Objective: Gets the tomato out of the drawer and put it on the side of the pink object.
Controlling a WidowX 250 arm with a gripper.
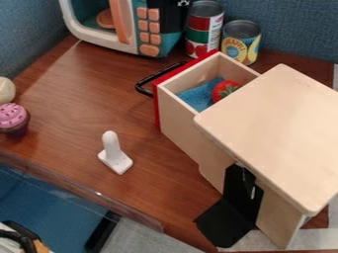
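Blue, fabric-textured walls [300,29] border the reddish-brown, wood-grained tabletop [72,89] that I view remotely from above; a clear strip [99,195] lines its near edge, above grey floor [142,238].

The black robot end section [174,16] is presenting a dark, opaque outer surface at the right side of the white-and-teal plastic toy microwave [109,46]. Its visible outline is narrowing downward. Small, irregular white markings are contrasting with the black near its upper right edge, their detail remaining illegible.
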